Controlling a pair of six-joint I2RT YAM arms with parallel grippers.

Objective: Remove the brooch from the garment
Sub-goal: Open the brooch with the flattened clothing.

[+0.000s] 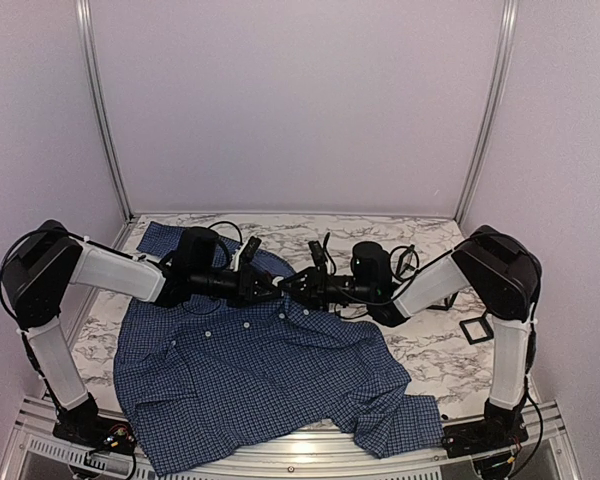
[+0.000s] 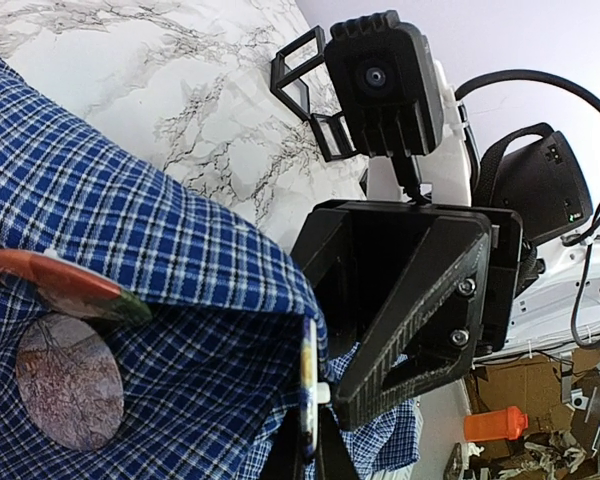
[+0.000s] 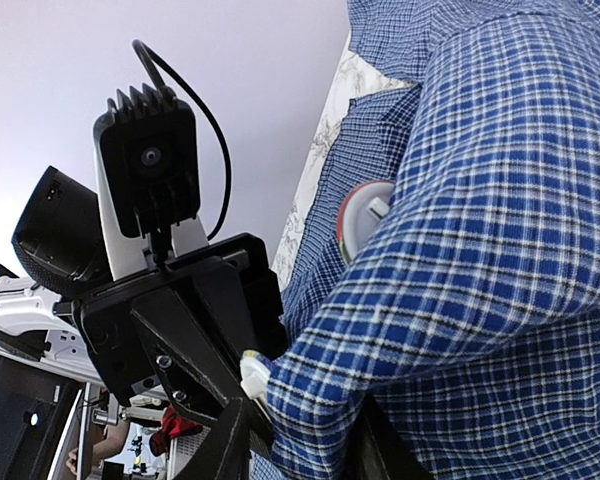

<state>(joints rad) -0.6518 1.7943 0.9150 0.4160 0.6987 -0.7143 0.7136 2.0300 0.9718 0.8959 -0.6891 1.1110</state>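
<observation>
The brooch sits clenched in the left gripper [image 2: 308, 455]. A fold of blue garment cloth fills the right gripper [image 3: 305, 450], though I cannot tell if it grips. Just beyond it lies another brooch [image 3: 365, 215].

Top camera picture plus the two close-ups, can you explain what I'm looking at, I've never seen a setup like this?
Two robot arms are bolted to a marble table, seen here from above. The close-ups come from a camera on each wrist. A blue checked shirt lies spread on the table. The left gripper is shut, pinching the brooch. The right gripper has its fingers either side of a fold; whether it grips is unclear. Another round, orange-rimmed brooch shows against the cloth.
</observation>
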